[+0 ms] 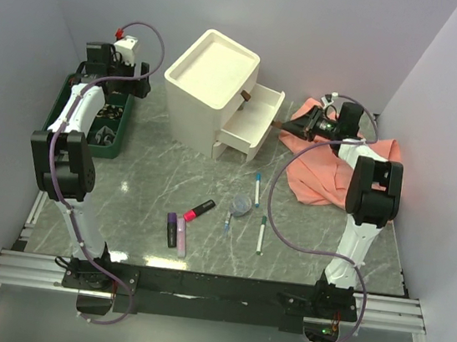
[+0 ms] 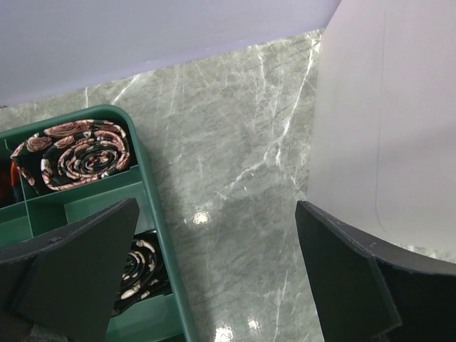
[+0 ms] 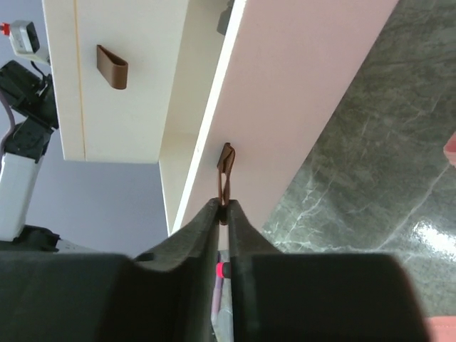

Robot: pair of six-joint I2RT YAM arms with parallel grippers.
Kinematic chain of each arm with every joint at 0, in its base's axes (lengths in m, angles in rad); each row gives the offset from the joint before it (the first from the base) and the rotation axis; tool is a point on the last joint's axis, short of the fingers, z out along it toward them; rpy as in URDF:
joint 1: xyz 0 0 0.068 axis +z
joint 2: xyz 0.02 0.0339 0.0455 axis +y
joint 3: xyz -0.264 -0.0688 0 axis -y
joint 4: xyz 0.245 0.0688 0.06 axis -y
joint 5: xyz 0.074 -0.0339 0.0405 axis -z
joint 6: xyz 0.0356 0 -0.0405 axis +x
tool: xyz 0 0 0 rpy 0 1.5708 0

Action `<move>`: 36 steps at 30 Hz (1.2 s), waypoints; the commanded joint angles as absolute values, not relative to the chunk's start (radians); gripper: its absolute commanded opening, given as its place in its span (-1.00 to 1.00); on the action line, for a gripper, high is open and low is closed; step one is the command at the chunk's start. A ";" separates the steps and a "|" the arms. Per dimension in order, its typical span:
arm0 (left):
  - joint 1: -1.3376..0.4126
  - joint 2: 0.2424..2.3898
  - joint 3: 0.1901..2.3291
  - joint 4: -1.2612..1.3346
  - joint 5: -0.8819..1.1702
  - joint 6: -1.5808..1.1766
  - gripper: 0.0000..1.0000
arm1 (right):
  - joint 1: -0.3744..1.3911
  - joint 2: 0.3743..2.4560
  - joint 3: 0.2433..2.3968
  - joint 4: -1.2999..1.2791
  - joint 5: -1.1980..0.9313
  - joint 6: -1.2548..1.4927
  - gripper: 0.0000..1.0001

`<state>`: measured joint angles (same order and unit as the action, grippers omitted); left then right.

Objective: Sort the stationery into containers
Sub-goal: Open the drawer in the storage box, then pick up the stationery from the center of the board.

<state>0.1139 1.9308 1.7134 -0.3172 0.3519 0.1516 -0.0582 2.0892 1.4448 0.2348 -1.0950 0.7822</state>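
Drawer (image 3: 299, 85) access is the aim: the right claw (image 3: 224, 206) is pinching its brown handle (image 3: 226, 160), probably for pulling. The left claw (image 2: 217, 206) is hanging open beside the cabinet (image 2: 385, 107), toward the far-left corner, perhaps bracing it. Stationery (image 1: 200, 210) is lying loose mid-table, toward the near edge.

Cream cabinet (image 1: 211, 80) stood toward the far edge. Upper open drawer (image 1: 263, 101) was pulled well out, lower open drawer (image 1: 238, 135) less. Mid-counter toward the near edge lay purple highlighter (image 1: 172, 229) touching pink highlighter (image 1: 180, 241), red-and-black marker (image 1: 199, 210), clear tape roll (image 1: 242, 205), blue-capped pen (image 1: 257, 187), green-capped pen (image 1: 261, 233) and short blue pen (image 1: 228, 221).
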 commanded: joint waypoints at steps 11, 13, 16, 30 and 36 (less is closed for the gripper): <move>0.118 1.852 1.720 -0.241 0.339 0.103 0.99 | -0.066 1.938 1.408 -0.140 -1.063 0.444 -0.07; 0.118 1.819 1.691 -0.227 0.324 0.104 0.99 | -0.066 1.902 1.405 -0.225 -1.045 0.310 -0.07; 0.117 1.764 1.617 -0.195 0.301 0.106 0.99 | -0.066 1.853 1.399 -0.333 -1.008 0.181 0.00; 0.129 1.556 1.356 -0.146 0.285 0.087 0.99 | 0.287 1.619 1.316 -0.709 -0.773 -0.851 0.99; 0.138 1.494 1.279 -0.144 0.299 0.077 0.99 | 0.434 1.631 1.273 -0.721 -0.698 -1.087 1.00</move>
